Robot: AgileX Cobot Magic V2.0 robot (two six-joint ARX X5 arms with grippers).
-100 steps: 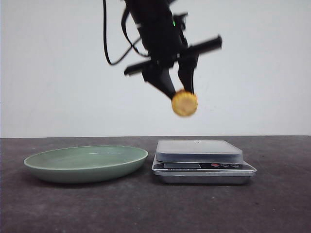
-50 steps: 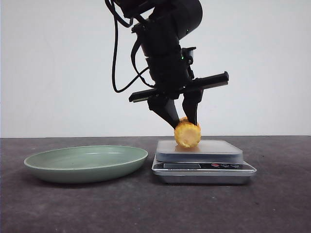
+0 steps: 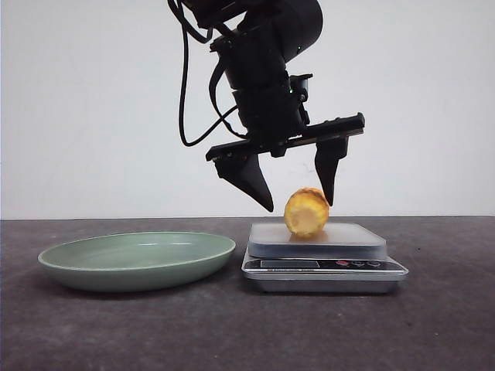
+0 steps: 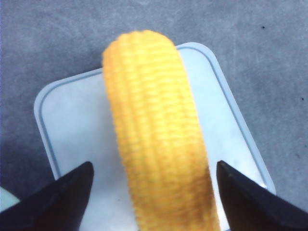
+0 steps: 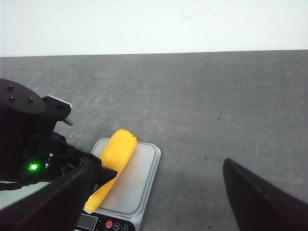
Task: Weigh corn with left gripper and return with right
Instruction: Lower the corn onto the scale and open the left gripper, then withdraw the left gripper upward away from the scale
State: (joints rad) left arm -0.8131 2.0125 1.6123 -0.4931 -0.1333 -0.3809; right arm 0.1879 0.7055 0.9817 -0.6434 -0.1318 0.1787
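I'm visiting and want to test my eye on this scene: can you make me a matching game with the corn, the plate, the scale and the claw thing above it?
Things:
1. corn
2. green plate
3. scale
4. left gripper

States:
A. open, fingers either side of the corn, not touching it
B. lying on the scale's platform
C. on the table, right of the plate in the front view
D. nothing in it, left of the scale in the front view

Pairs: 1-B, 2-D, 3-C, 4-A

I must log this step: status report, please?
Left pincer open over the scale. Right pincer open, apart. Long yellow corn cob on scale. Nothing blocking.
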